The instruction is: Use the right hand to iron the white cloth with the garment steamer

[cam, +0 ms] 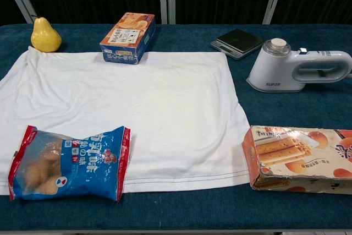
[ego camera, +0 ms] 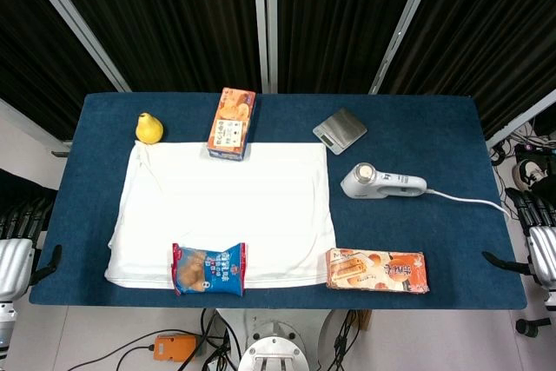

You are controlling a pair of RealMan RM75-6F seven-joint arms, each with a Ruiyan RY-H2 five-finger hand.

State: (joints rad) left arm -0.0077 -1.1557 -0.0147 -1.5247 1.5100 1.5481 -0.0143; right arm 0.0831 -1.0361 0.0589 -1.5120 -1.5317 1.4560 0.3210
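Note:
The white cloth [ego camera: 228, 213] [cam: 143, 100] lies spread flat over the left and middle of the blue table [ego camera: 434, 249]. The white garment steamer [ego camera: 380, 182] [cam: 297, 70] lies on the table just right of the cloth, with its handle pointing right and its cord [ego camera: 473, 202] trailing off toward the right edge. My right hand [ego camera: 532, 213] hangs beside the table's right edge, well away from the steamer, holding nothing. At the left edge my left hand [ego camera: 19, 219] also holds nothing. Neither hand shows in the chest view.
A yellow pear [ego camera: 148, 129] sits at the cloth's far left corner, and a biscuit box [ego camera: 232, 123] rests on its far edge. A blue snack bag [ego camera: 208, 268] lies on the cloth's near edge. An orange box [ego camera: 376, 270] lies front right, a small scale [ego camera: 340, 127] behind the steamer.

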